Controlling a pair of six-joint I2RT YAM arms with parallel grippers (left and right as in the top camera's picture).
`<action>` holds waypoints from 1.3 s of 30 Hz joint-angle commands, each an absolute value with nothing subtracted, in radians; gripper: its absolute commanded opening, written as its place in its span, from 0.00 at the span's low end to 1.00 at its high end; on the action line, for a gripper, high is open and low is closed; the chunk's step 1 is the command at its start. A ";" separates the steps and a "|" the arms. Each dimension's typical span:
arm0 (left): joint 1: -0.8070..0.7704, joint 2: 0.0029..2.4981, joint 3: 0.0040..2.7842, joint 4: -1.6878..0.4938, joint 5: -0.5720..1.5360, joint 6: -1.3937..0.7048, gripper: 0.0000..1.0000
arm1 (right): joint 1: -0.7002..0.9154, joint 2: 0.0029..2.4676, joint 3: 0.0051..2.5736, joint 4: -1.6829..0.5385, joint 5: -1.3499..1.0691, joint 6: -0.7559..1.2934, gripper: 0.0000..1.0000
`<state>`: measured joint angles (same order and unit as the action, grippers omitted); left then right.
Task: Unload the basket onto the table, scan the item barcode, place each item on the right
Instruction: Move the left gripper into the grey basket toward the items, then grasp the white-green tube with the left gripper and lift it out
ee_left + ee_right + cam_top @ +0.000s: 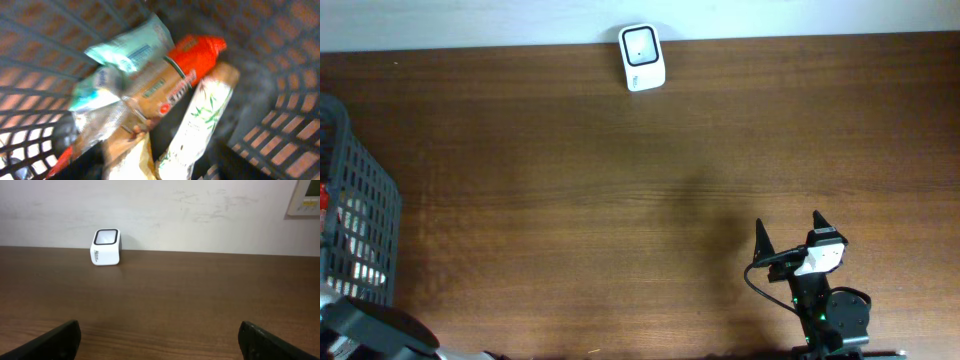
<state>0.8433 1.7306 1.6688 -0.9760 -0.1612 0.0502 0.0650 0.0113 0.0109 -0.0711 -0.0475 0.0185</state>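
The left wrist view looks down, blurred, into a dark mesh basket point(292, 127) that holds a brown packet with red ends, a teal and white packet point(130, 47), a white tube with green leaf print point(200, 120) and a beige pack point(132, 162). The left gripper's fingers do not show clearly there, and from overhead only the left arm point(375, 335) shows beside the basket point(365, 215). The white barcode scanner point(642, 57) point(106, 247) stands at the table's far edge. My right gripper point(790, 232) point(159, 335) rests open and empty near the front edge.
The basket stands at the table's left edge, with its rim above the table top. A pale wall runs behind the scanner. Brown wooden table top lies between the basket, the scanner and the right arm.
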 commanded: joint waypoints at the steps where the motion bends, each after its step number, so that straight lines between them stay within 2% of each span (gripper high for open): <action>1: 0.847 1.786 1.596 -0.935 -0.075 0.129 0.52 | 0.059 0.006 0.006 -0.075 -0.056 0.020 0.99; 5: 0.847 1.890 1.592 -0.924 0.007 0.160 0.63 | 0.059 0.006 0.006 -0.075 -0.056 0.019 0.99; 15: 0.844 2.101 1.592 -0.878 0.050 0.208 0.61 | 0.059 0.006 0.006 -0.075 -0.056 0.020 0.99; 17: 0.844 2.133 1.592 -0.875 0.055 0.208 0.51 | 0.059 0.006 0.006 -0.075 -0.056 0.020 0.99; 18: 0.844 2.139 1.592 -0.875 0.053 0.208 0.30 | 0.059 0.006 0.006 -0.075 -0.056 0.020 0.99; 19: 0.844 2.139 1.592 -0.874 0.043 0.208 0.19 | 0.059 0.006 0.006 -0.075 -0.056 0.020 0.99; 21: 0.846 2.137 1.599 -0.877 0.012 0.208 0.13 | 0.059 0.006 0.006 -0.075 -0.056 0.020 0.99; 25: 0.844 2.135 1.635 -0.918 0.012 0.208 0.04 | 0.059 0.006 0.006 -0.075 -0.056 0.020 0.99; 29: 0.844 2.112 1.800 -1.042 0.017 0.207 0.00 | 0.059 0.006 0.006 -0.075 -0.056 0.020 0.99; 35: 0.844 2.002 2.097 -1.164 0.144 0.188 0.00 | 0.059 0.006 0.006 -0.075 -0.056 0.020 0.99; 39: 0.844 1.903 2.138 -1.161 0.147 0.146 0.00 | 0.059 0.006 0.006 -0.075 -0.056 0.020 0.99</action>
